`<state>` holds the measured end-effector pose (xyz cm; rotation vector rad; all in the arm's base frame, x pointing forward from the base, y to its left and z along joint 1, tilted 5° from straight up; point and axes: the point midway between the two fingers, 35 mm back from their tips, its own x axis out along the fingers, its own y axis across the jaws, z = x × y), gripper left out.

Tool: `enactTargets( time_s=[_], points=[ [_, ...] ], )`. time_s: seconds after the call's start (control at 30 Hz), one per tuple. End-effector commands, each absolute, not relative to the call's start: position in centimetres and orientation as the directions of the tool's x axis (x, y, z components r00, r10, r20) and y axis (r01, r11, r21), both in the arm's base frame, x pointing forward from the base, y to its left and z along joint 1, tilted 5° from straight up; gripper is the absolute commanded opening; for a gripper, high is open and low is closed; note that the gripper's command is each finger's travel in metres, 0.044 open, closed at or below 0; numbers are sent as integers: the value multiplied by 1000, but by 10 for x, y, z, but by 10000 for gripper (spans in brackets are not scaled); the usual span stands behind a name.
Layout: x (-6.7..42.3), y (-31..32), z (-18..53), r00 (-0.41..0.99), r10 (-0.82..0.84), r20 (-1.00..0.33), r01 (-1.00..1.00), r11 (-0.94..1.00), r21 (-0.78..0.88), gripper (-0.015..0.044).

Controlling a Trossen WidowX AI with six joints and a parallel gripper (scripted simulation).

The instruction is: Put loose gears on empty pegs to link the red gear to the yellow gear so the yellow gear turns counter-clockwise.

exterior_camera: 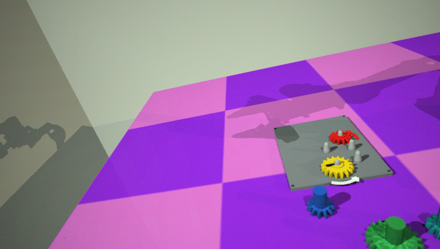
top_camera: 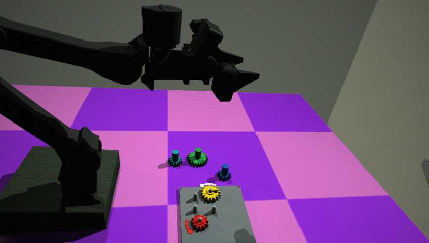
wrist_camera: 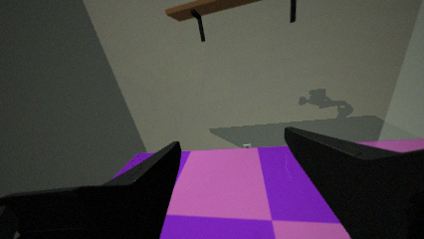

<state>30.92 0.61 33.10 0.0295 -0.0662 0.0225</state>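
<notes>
Black parallel-jaw gripper (top_camera: 251, 67) (wrist_camera: 231, 139) fingers stand wide apart with nothing between them, reaching out roughly level, well above the pink-and-purple checkered table (top_camera: 315, 156) (exterior_camera: 173, 154) (wrist_camera: 221, 184). The black six-joint arm (top_camera: 117, 64) rises from a dark, wood-grained square base (top_camera: 112, 168); its forearm slopes gently down toward the wrist, and the gripper points away from the base, over the far side of the table in the top view rather than down at the parts. Beyond the fingers, the wrist view shows a brown wooden shelf (wrist_camera: 214, 9) on the wall. The flat grey rectangular board (top_camera: 224, 233) (exterior_camera: 308, 176) lies on the table, well apart from the gripper. On it, the toothed red gear (top_camera: 199, 223) (exterior_camera: 340, 139) and the black-striped yellow gear (top_camera: 210, 196) (exterior_camera: 337, 171) each sit around a peg, with three short grey tapered pegs (top_camera: 213, 209) (exterior_camera: 326, 147) bare near them. Off the board, three loose gears lie flat on the table, handles up: the small blue gear (top_camera: 224, 171) (exterior_camera: 320, 202) near the yellow gear's end of the board, and farther off the large green gear (top_camera: 197, 158) (exterior_camera: 395, 234) with the small teal gear (top_camera: 175, 158) (exterior_camera: 434, 223) just beside it.
</notes>
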Motion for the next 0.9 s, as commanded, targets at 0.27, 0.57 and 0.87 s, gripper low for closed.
enactTargets(
  time_s=[0.27, 0.57, 0.87],
  points=[
    [358, 59, 231, 868, 137, -478, -59, 983, 175, 440],
    [341, 120, 114, 378, 106, -920, 39, 991, 130, 440],
    [311, 132, 80, 117, 20, -993, 96, 995, 31, 440]
  ],
)
